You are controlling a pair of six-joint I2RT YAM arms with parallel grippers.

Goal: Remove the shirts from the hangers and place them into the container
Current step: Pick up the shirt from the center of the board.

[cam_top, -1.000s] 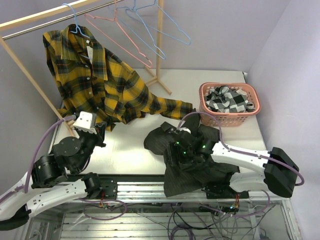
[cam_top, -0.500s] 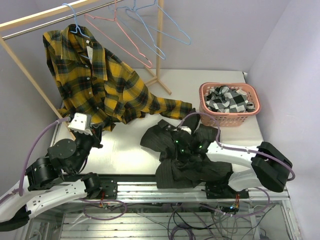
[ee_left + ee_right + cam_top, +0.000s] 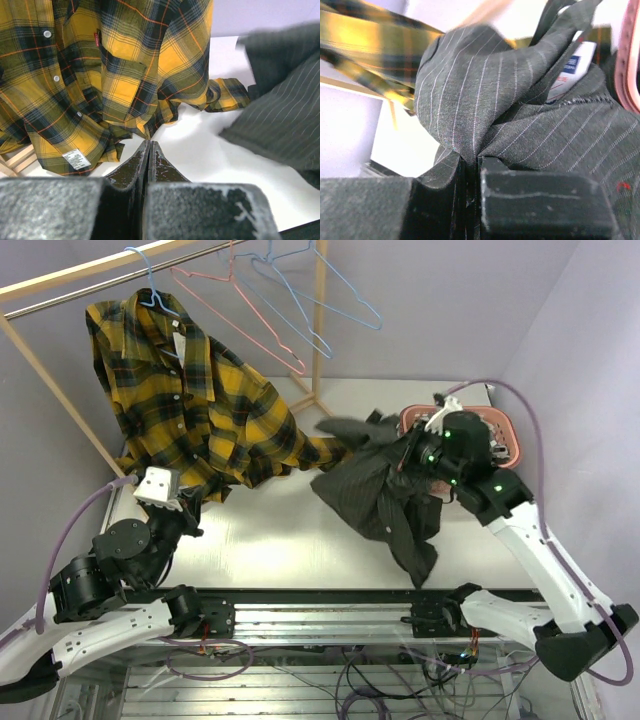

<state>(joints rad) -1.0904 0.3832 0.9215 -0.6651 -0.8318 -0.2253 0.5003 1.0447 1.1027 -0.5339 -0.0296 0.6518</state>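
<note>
A yellow-and-black plaid shirt [image 3: 190,390] hangs on a light blue hanger [image 3: 145,280] at the rack's left, its sleeve trailing onto the table. My right gripper [image 3: 432,445] is shut on a fold of the dark pinstriped shirt [image 3: 385,490], which hangs off the table beside the pink container [image 3: 508,432]. The right wrist view shows the striped cloth [image 3: 470,100] pinched at the gripper [image 3: 470,162], with the container's rim [image 3: 626,65] at the right edge. My left gripper [image 3: 149,142] is shut and empty, just below the plaid shirt's hem [image 3: 100,75]. The right arm hides the container's inside.
A bare pink hanger [image 3: 235,315] and two bare blue hangers [image 3: 320,290] hang on the rail. A wooden rack post [image 3: 320,330] stands behind the table's middle and a slanted pole [image 3: 60,390] at the left. Purple walls close in behind and at the right.
My right gripper closed on the pinstriped shirt, lifted it from the front middle of the table and carried it back and right to the container. The left arm stayed almost still.
</note>
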